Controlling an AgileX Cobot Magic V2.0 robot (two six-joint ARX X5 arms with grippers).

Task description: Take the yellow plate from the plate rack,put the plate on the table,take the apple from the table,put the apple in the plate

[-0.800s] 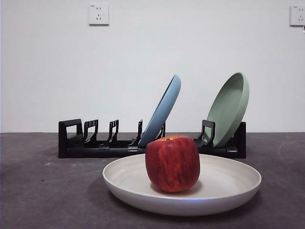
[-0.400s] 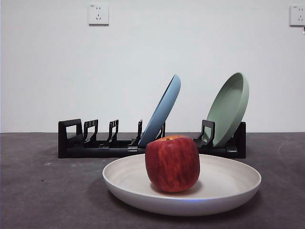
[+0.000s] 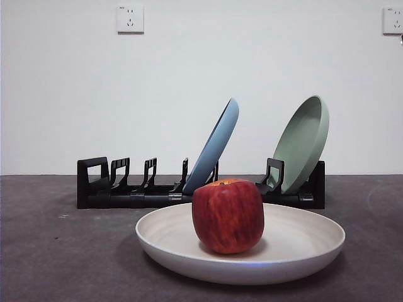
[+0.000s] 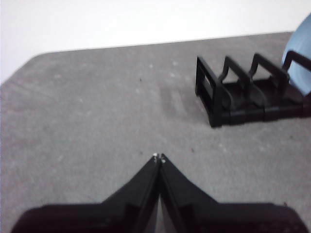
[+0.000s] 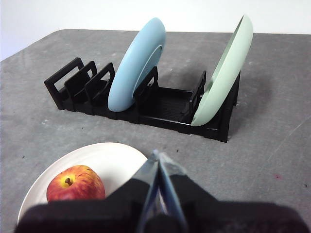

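Red apple [image 3: 228, 216]: sitting upright in the middle of the yellow plate [image 3: 296, 248], stem end up, nothing touching it.
Yellow plate: flat on the table [image 3: 56, 251], just in front of the plate rack [image 3: 101, 189].
Plate rack: blue plate [image 3: 217, 145] and pale green plate [image 3: 305, 141] both leaning in their slots.
Left gripper [image 4: 158, 157]: jaws pressed together, holding nothing, over bare table near the rack's looped end.
Right gripper [image 5: 156, 156]: jaws closed too, empty, held up in front of the plate, on my side.
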